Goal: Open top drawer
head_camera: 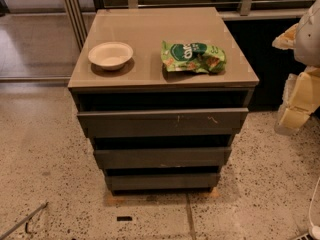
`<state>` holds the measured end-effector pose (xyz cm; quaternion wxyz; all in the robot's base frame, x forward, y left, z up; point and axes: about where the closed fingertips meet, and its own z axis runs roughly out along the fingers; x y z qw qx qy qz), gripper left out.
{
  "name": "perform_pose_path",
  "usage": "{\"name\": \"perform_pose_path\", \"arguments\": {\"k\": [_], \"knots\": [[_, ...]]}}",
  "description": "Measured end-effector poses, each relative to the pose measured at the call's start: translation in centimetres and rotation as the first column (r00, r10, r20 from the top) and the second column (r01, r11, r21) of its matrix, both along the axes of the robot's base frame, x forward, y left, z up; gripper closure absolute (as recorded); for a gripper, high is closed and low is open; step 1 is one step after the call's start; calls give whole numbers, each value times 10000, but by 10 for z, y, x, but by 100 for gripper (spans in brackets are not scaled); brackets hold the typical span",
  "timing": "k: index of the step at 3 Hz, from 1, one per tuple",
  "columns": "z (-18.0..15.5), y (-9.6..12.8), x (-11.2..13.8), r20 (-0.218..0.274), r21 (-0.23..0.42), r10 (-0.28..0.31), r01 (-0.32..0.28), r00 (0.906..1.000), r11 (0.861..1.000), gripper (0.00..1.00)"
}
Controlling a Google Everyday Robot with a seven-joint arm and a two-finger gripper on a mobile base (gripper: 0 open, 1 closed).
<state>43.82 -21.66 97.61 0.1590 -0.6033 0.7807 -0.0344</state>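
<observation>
The top drawer [162, 121] is the widest of three dark grey, handleless fronts on the cabinet in the middle of the camera view. It has small pale scratches near its centre and right. A dark gap shows between its upper edge and the cabinet top. My gripper [299, 96], white with pale yellow parts, hangs at the right edge of the view. It is beside the cabinet's right side, apart from the drawer and touching nothing.
A white bowl [110, 55] and a green snack bag [193, 57] lie on the tan cabinet top [150, 29]. Two narrower grey drawer fronts [162, 157] sit below the top one. Speckled floor [50, 174] surrounds the cabinet; a railing and dark wall stand behind.
</observation>
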Motion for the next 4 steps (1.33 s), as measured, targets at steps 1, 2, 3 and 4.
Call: {"name": "perform_pose_path", "arguments": {"k": [1,2,3,4], "knots": [[0,1,2,137,14,22,-22,9999,10000,0],[-19,10,13,266,84,251,-254,9993,9996,0],[-49,21,28,253,213,397,-402,9989,9990,0],[-77,28,44,247,216,536,-541,9983,9983,0]]}}
